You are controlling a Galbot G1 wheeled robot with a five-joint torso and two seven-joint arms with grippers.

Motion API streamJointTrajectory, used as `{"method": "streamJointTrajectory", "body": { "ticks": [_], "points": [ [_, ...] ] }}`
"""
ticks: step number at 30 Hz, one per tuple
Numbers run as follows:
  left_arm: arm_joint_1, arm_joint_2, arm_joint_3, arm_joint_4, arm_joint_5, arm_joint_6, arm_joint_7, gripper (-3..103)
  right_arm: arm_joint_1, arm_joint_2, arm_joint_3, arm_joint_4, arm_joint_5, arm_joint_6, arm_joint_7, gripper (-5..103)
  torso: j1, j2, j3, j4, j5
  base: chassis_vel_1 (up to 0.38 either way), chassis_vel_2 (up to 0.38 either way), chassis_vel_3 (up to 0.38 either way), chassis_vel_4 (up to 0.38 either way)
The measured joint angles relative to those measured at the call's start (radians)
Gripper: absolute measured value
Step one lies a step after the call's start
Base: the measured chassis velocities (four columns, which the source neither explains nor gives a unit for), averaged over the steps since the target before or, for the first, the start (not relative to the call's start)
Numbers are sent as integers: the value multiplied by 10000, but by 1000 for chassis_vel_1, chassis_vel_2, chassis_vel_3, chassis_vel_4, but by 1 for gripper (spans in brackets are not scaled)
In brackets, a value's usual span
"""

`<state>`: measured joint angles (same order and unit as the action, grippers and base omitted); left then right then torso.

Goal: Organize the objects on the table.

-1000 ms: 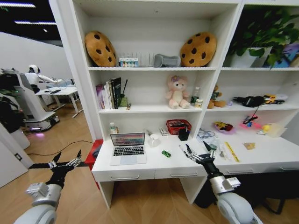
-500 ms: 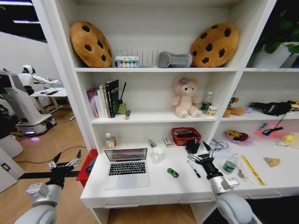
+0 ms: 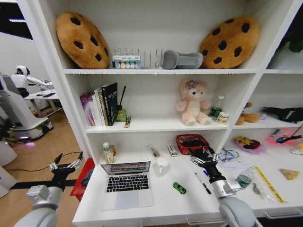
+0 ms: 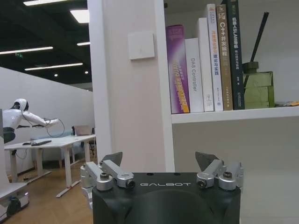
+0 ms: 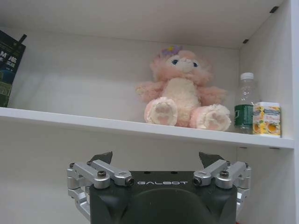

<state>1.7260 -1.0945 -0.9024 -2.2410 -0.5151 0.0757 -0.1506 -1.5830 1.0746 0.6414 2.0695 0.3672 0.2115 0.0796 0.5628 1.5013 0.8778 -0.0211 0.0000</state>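
A silver laptop (image 3: 127, 187) lies open on the left of the white table (image 3: 163, 204). Beside it stand a white mug (image 3: 162, 165) and a tiny green toy car (image 3: 179, 188). A black-capped marker pen (image 3: 203, 183) lies to the right of the car. The black pen cup (image 3: 196, 152) is partly hidden behind my right gripper (image 3: 204, 158), which hovers open over the table's middle. My left gripper (image 3: 66, 165) is open, held over the floor to the left of the table. The wrist views show the left gripper (image 4: 159, 158) facing the bookshelf post and the right gripper (image 5: 159, 158) facing a shelf.
A red basket (image 3: 191, 142) sits at the back of the table, a small bottle (image 3: 108, 152) at the back left. A water bottle (image 3: 243, 179) and a yellow ruler (image 3: 266, 182) lie to the right. Shelves with books (image 3: 101, 106) and a pink plush (image 3: 193, 102) rise above. A red box (image 3: 80, 178) stands on the floor at left.
The whole picture has shifted and grown: the camera has come closer to the table. Both arms hold the same pose, grippers open.
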Motion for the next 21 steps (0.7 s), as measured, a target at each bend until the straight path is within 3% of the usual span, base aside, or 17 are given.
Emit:
{"method": "streamJointTrajectory", "body": {
  "ticks": [1, 3, 6, 7, 10, 11, 12, 13, 15, 17, 18, 20, 21],
  "points": [
    [64, 47, 10, -32, 84, 0, 21, 83, -58, 73, 30, -9, 0, -12, 54, 100, 0, 0, 0, -2, 0, 0, 0, 0, 0],
    [99, 70, 17, -56, 109, 2, 36, 83, -87, 108, 48, -15, 0, -16, 85, 100, 0, 0, 0, -3, 0, 0, 0, 0, 0],
    [445, 356, 107, -465, 171, 107, 156, 66, -294, 247, 199, -134, 21, -20, 206, 100, 7, -3, 2, -3, 0, 0, 0, 0, 0],
    [445, 356, 107, -465, 171, 107, 156, 66, -294, 247, 199, -134, 21, -20, 206, 100, 7, -3, 2, -3, 0, 0, 0, 0, 0],
    [540, 977, 273, -701, 218, 289, 194, 49, -323, 321, 229, -157, 37, -21, 267, 100, 9, -3, 3, 0, 0, 0, 0, 0, 0],
    [540, 977, 273, -701, 218, 289, 194, 49, -323, 321, 229, -157, 37, -21, 267, 100, 9, -3, 3, 0, 0, 0, 0, 0, 0],
    [545, 1203, 326, -714, 246, 339, 197, 49, -327, 341, 226, -158, 38, -27, 280, 100, 8, -4, 2, 0, -1, 0, 0, 0, 0],
    [612, 1784, 434, -714, 347, 384, 282, 38, -336, 402, 199, -154, 19, -46, 307, 100, 8, -4, 2, -2, -3, 0, 0, 0, 0],
    [657, 2052, 460, -715, 371, 388, 323, 38, -338, 423, 190, -155, 5, -51, 308, 100, 8, -4, 2, -3, -4, 0, 0, 0, 0],
    [882, 3244, 482, -776, 314, 413, 468, 28, -359, 565, 151, -158, -43, -64, 318, 100, 8, -3, 2, -3, -1, 0, 0, 0, 0],
    [882, 3244, 482, -776, 314, 413, 468, 28, -359, 565, 151, -158, -43, -64, 318, 100, 8, -3, 2, -3, -1, 0, 0, 0, 0],
    [925, 4376, 484, -715, 107, 430, 486, 16, -407, 748, 118, -216, -117, -63, 321, 100, 8, -4, 3, -2, -2, 0, 0, 0, 0],
    [925, 4376, 484, -715, 107, 430, 486, 16, -407, 748, 118, -216, -117, -63, 321, 100, 8, -4, 3, -2, -2, 0, 0, 0, 0]
  ]
}}
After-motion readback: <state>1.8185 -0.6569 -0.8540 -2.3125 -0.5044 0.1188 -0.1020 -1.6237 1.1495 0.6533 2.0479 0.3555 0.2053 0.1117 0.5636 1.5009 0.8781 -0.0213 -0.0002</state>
